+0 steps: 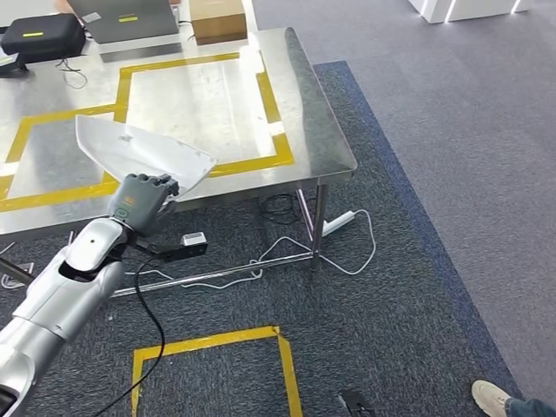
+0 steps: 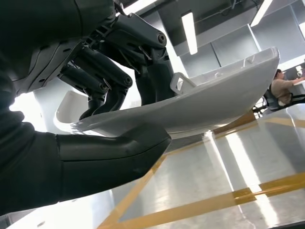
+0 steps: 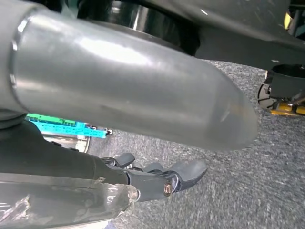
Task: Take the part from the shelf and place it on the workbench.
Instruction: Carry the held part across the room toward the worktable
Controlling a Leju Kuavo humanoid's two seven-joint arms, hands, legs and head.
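1. The left hand (image 1: pixel 139 201) clamps the white part (image 1: pixel 141 156) between thumb and fingers (image 2: pixel 107 81), above the steel desk (image 1: pixel 314 130) edge at 9 o'clock.
2. Placing is underway; next I'd lower it flat inside the yellow tape (image 1: pixel 266 95).
3. The right hand (image 3: pixel 162 179) hangs over grey carpet (image 1: pixel 426 261), fingers loose, holding nothing.

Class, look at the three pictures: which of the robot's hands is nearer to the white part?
Left. The left hand grips the white part at its near edge, over the workbench. The right hand hangs low over the carpet, away from the part.
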